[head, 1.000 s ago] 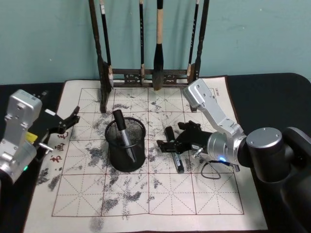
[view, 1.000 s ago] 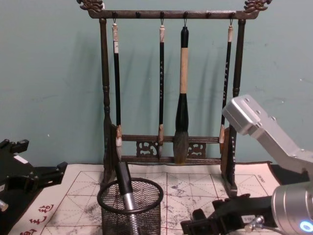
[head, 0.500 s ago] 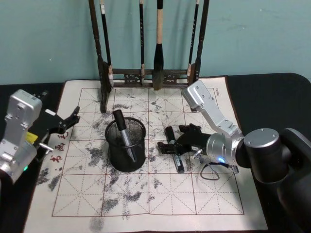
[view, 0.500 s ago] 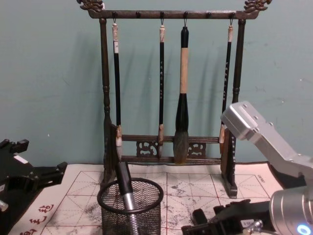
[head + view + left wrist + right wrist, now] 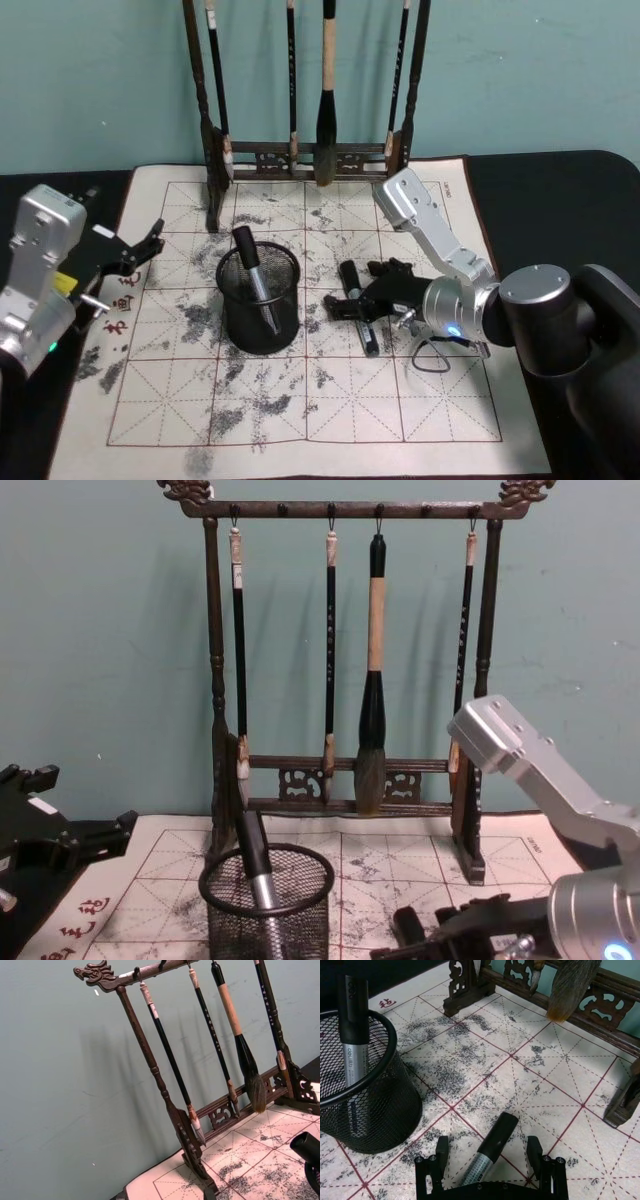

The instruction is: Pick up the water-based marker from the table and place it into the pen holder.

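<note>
The right pincer [image 5: 345, 305], jaws apart, sits low over the marker [image 5: 351, 274] lying at 3 o'clock of the pen holder [image 5: 250, 330] on the paper mat [image 5: 300, 410].

the right arm [image 5: 430, 225] and left arm [image 5: 40, 240] are boxy silver links with small dark screws [image 5: 503, 717]; the right one has a thick round silver joint [image 5: 535, 292], a blue light [image 5: 452, 328], a thin black cable loop [image 5: 428, 356] and a black right gripper [image 5: 487, 1152]; the left one has a yellow label [image 5: 62, 284], a green light [image 5: 50, 347] and a black left gripper [image 5: 148, 245]
</note>
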